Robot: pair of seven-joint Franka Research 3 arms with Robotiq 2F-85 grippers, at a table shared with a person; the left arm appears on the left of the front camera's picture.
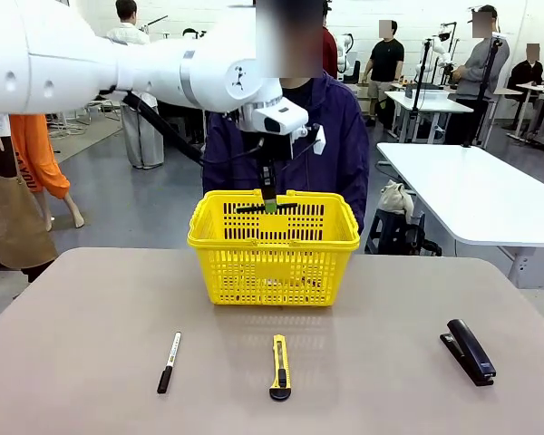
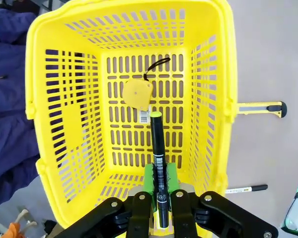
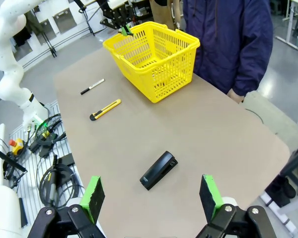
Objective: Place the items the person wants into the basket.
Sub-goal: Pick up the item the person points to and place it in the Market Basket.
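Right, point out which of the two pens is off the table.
The yellow-tipped pen, gripped in the left end effector over the basket. The white-banded marker lies flat on the table.

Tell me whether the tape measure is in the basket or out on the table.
In: the yellow tape measure lies on the floor of the basket, its dark strap looped beside it.

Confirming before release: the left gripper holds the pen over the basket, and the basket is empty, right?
Not empty. The left wrist view shows the tape measure lying in the basket. The left gripper does hold the pen over it.
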